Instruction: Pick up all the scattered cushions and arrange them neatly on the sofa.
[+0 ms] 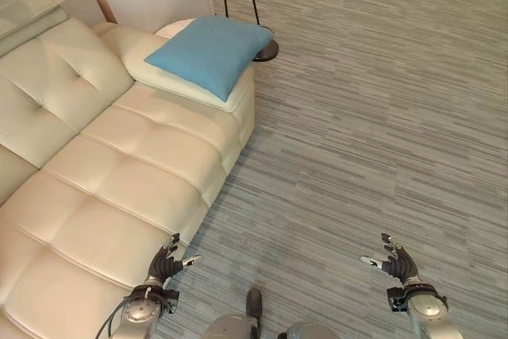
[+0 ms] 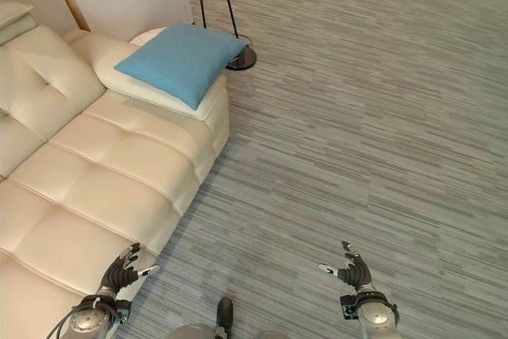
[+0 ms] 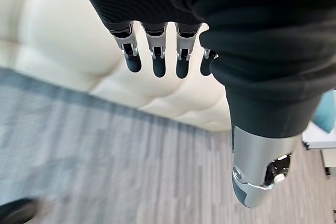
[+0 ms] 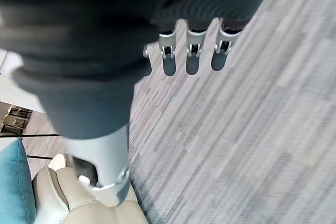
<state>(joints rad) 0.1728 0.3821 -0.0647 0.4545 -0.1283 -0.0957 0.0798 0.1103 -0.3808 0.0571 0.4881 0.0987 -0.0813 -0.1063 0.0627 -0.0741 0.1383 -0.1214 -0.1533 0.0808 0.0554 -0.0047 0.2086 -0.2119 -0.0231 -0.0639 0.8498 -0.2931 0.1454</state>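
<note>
We see the blue cushion (image 1: 211,53) on the cream sofa (image 1: 119,172) armrest, left robot hand (image 1: 165,263) and right robot hand (image 1: 398,262) both open, empty, over the carpet floor (image 1: 373,117).

No text, label, brand, number or sign can be read in any of the views.
</note>
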